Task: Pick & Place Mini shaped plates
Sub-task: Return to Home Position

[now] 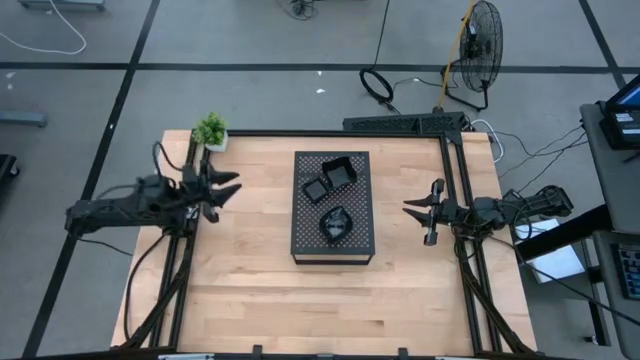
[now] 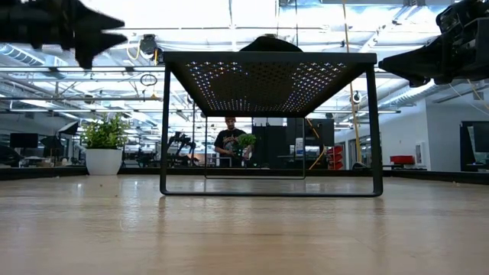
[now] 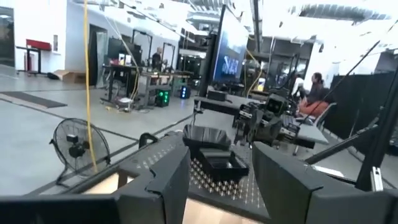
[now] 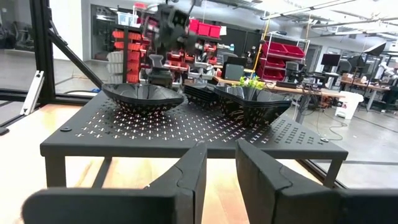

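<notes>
Three mini shaped plates, glossy black, rest by their undersides on a dark perforated stand (image 1: 332,250) at the table's middle. Two are square (image 1: 338,172) (image 1: 317,190), and a leaf-shaped one (image 1: 335,224) lies nearer the front. My left gripper (image 1: 228,188) hovers at the table's left edge, open and empty, pointing level toward the stand. My right gripper (image 1: 418,210) hovers at the right edge, nearly shut and empty, also facing the stand. The right wrist view shows a wavy-rimmed dish (image 4: 143,96) and a square plate (image 4: 252,102). The left wrist view shows the square plates (image 3: 214,152).
A small potted plant (image 1: 210,130) stands at the table's far left corner. Black frame rails (image 1: 455,170) run along the table's far and side edges. Bare wood lies around and under the stand (image 2: 267,99). A person (image 2: 229,141) stands in the room beyond.
</notes>
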You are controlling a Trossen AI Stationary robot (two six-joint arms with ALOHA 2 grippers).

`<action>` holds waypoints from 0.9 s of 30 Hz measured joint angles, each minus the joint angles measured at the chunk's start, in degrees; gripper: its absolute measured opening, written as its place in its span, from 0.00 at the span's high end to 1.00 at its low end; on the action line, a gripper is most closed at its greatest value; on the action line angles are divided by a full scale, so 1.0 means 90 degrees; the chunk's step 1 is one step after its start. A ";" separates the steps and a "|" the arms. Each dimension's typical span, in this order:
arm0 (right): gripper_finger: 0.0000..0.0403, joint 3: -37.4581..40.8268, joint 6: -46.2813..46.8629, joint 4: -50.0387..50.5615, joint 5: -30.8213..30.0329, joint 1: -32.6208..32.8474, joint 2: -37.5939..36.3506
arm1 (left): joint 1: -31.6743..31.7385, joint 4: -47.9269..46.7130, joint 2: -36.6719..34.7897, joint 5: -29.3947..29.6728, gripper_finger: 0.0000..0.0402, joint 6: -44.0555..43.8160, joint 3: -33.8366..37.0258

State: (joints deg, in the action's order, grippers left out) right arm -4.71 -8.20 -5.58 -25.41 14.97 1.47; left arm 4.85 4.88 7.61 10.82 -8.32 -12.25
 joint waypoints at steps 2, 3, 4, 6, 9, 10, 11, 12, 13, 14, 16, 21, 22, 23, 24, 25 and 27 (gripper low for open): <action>0.82 -0.0001 0.0002 0.0000 -0.0001 0.0001 -0.0002 | -0.0001 0.0328 -0.0165 -0.0025 0.56 -0.0041 0.0487; 0.82 -0.0001 0.0000 0.0000 0.0001 0.0000 -0.0001 | -0.0001 0.0470 -0.0199 -0.0027 0.56 -0.0044 0.0692; 0.82 -0.0001 0.0001 0.0000 0.0001 0.0001 0.0001 | -0.0001 0.0635 -0.0216 -0.0027 0.56 -0.0035 0.0890; 0.82 0.0000 0.0002 0.0000 0.0000 -0.0001 -0.0001 | -0.0001 0.1017 -0.0215 -0.0025 0.56 0.0035 0.1235; 0.82 0.0000 0.0002 0.0000 0.0000 0.0002 -0.0001 | -0.0001 0.0759 -0.0126 0.0009 0.56 0.0032 0.1273; 0.82 -0.0002 -0.0001 0.0000 0.0000 -0.0001 -0.0002 | -0.0001 0.0763 -0.0096 0.0020 0.56 0.0048 0.1273; 0.82 -0.0001 0.0001 0.0000 0.0000 0.0000 0.0001 | -0.0001 0.0785 -0.0066 0.0022 0.56 0.0111 0.1270; 0.82 -0.0001 0.0001 0.0000 0.0000 0.0001 0.0001 | -0.0001 0.0772 -0.0039 0.0022 0.56 0.0218 0.1268; 0.82 -0.0002 0.0002 0.0000 0.0000 0.0001 0.0001 | -0.0001 0.0756 -0.0009 0.0022 0.56 0.0357 0.1268; 0.82 0.0000 0.0002 0.0000 0.0000 0.0001 0.0001 | -0.0001 0.0736 0.0019 0.0024 0.56 0.0476 0.1268; 0.82 -0.0002 0.0002 0.0001 0.0000 0.0000 0.0001 | -0.0001 0.0712 0.0066 0.0027 0.56 0.0650 0.1268; 0.82 0.0000 0.0002 0.0002 0.0000 0.0002 0.0001 | -0.0001 0.0710 0.0115 0.0140 0.56 0.0735 0.1268; 0.82 0.0000 0.0002 0.0000 0.0000 -0.0001 0.0001 | -0.0001 0.0715 0.0112 0.0141 0.56 0.0690 0.1268; 0.82 0.0000 0.0001 0.0000 0.0000 0.0002 0.0001 | -0.0001 0.0717 0.0112 0.0143 0.56 0.0649 0.1268; 0.82 -0.0001 0.0000 0.0000 0.0000 -0.0001 0.0001 | -0.0001 0.0715 0.0112 0.0143 0.56 0.0597 0.1268; 0.82 -0.0002 0.0002 0.0000 0.0000 0.0002 0.0001 | -0.0001 0.0715 0.0112 0.0140 0.56 0.0538 0.1268; 0.82 0.0000 -0.0001 0.0001 0.0000 0.0000 0.0001 | -0.0001 0.0717 0.0112 0.0143 0.56 0.0529 0.1268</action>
State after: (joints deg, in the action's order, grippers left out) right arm -4.71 -8.21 -5.57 -25.41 14.97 1.48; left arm 4.84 11.33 8.62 12.10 -3.55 -0.84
